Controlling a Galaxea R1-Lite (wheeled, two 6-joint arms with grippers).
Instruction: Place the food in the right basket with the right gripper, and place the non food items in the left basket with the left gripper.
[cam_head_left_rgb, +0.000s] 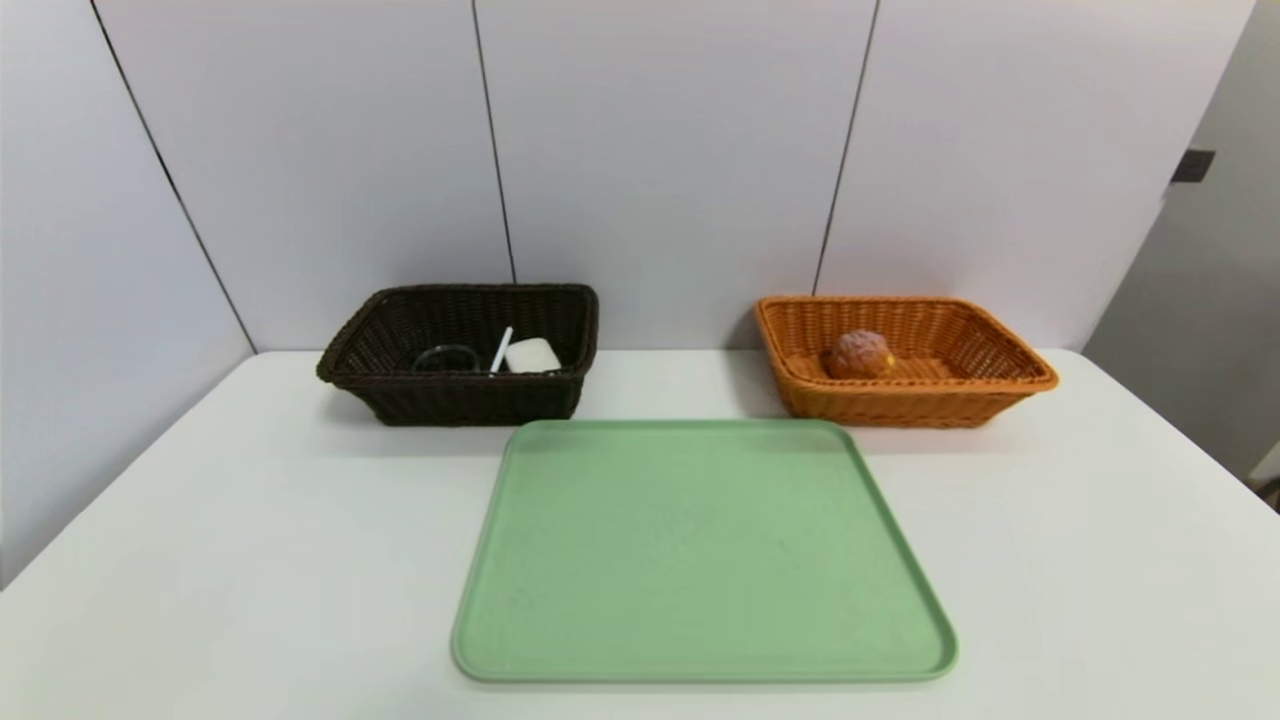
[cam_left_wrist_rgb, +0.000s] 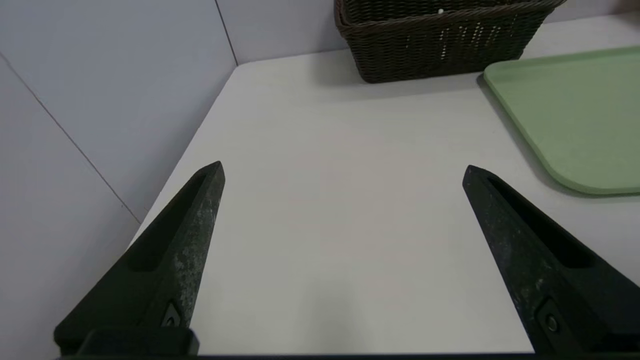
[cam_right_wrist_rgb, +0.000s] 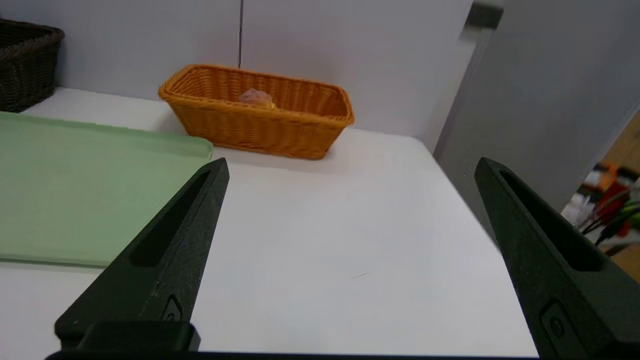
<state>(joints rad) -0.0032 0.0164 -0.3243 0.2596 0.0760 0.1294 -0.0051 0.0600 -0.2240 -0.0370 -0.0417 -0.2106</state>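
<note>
The bun (cam_head_left_rgb: 858, 354) lies in the orange basket (cam_head_left_rgb: 1000, 385); the block (cam_head_left_rgb: 532, 355), cup (cam_head_left_rgb: 447, 358) and pen (cam_head_left_rgb: 500, 350) lie in the dark basket (cam_head_left_rgb: 460, 400). The green tray (cam_head_left_rgb: 700, 550) is bare, so sorting looks finished. The left gripper (cam_left_wrist_rgb: 343, 170) and right gripper (cam_right_wrist_rgb: 351, 165) hang over the desk (cam_head_left_rgb: 200, 520), fingers spread and empty.

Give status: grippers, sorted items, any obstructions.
Left gripper and right gripper open, empty, over bare table. Bun in orange basket; block, cup, pen in dark basket. Green tray empty; no obstructions.

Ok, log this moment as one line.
bun in orange basket | block, cup, pen in dark basket | both grippers open, empty
</note>
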